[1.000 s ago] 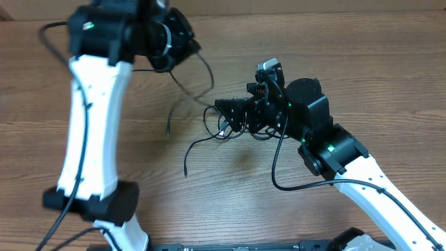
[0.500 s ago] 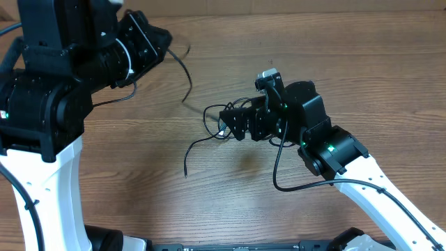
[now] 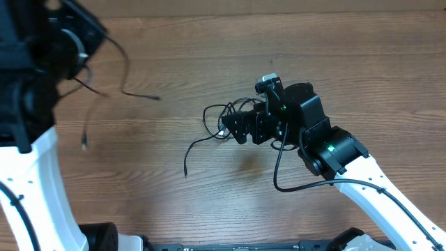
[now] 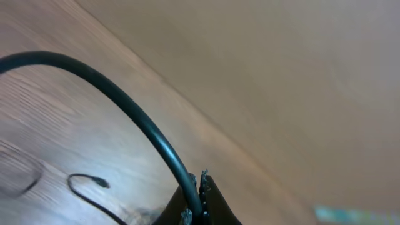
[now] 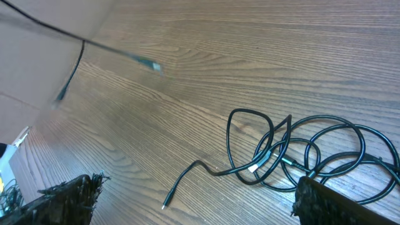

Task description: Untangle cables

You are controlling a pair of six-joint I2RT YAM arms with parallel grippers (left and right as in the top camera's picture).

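Overhead shows the tangle lying mid-tabletop, a knot of thin black loops with one loose tail curling out toward my base. A separate freed cable hangs in the air well off to my left. My left jaws are clamped on that cable. I judge it is held high and far off so that its slack cannot catch on the knot. My right jaws stand wide high above the tangle, and I judge they wait there to steady the knot or to pick the next strand. Only the left wrist view proves the pinch: the freed cable arcs straight into my closed fingertips, which the overhead hides behind the arm's bulk. Only the right wrist view lays out the crossings in the tangle, a pale plug among them, and my right-hand finger high above the outer loop. It does not press on that loop.
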